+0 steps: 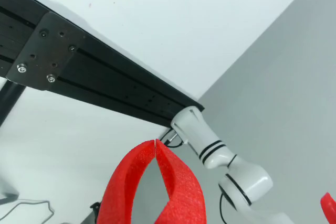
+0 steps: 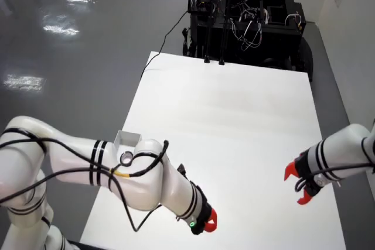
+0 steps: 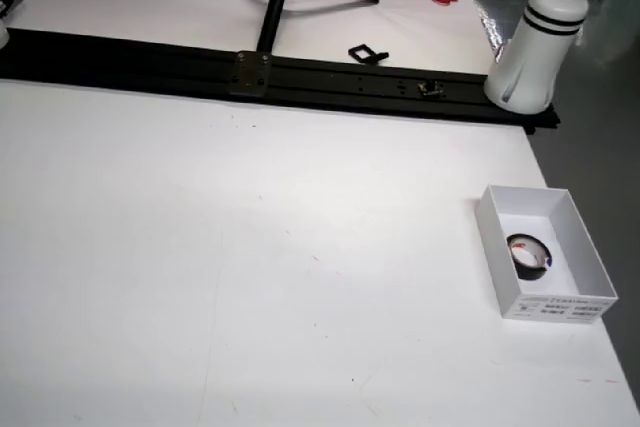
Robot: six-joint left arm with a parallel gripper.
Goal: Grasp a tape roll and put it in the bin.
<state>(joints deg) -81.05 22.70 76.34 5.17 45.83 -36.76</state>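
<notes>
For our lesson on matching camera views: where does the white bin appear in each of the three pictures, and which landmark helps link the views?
View that rides on the gripper: the bin is not in it.
High view over the arms: bin at left, partly behind the near arm.
View across the table: bin at right, near the table edge, with a tape roll inside.
Shared landmark: the black rail, also seen from the gripper view.

From above, the white bin (image 2: 128,140) sat partly hidden behind the arm; the gripper (image 1: 156,142) was fully in view, its tips seemingly touching.
</notes>
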